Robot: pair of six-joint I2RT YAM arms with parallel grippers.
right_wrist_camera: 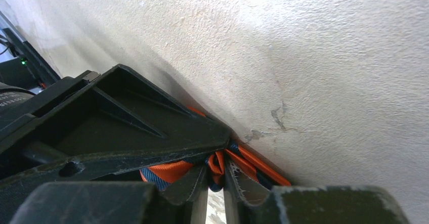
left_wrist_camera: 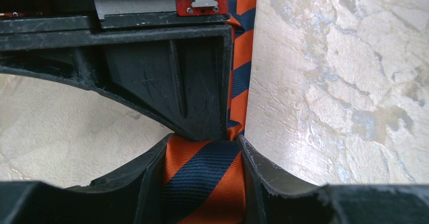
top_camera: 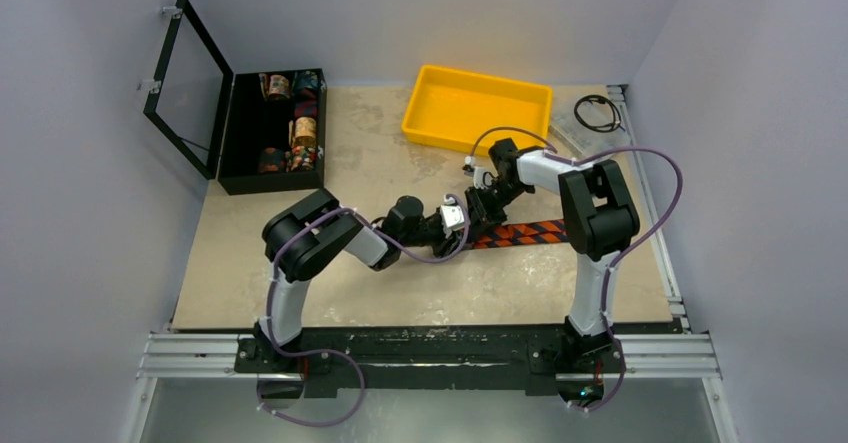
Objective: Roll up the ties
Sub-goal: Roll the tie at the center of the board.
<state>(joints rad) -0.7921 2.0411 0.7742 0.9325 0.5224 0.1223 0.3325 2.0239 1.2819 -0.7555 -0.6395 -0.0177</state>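
The tie [top_camera: 525, 233] is a navy and orange striped band lying flat on the table, running right from the point where both grippers meet. In the left wrist view its rolled end [left_wrist_camera: 202, 178] fills the space between my left gripper [left_wrist_camera: 205, 143] fingers, which press on both sides of it, and the flat strip [left_wrist_camera: 242, 77] runs away behind. My right gripper [right_wrist_camera: 216, 168] has its tips close together on a small fold of the tie [right_wrist_camera: 217, 161]. Seen from above, the left gripper [top_camera: 458, 218] and the right gripper [top_camera: 482, 206] touch tip to tip over the roll.
A yellow bin [top_camera: 477, 108] stands behind the grippers. At the back left is a black case [top_camera: 272, 168] with its lid open, holding several patterned fabric rolls [top_camera: 303, 133]. A black cable [top_camera: 598, 113] lies at the back right corner.
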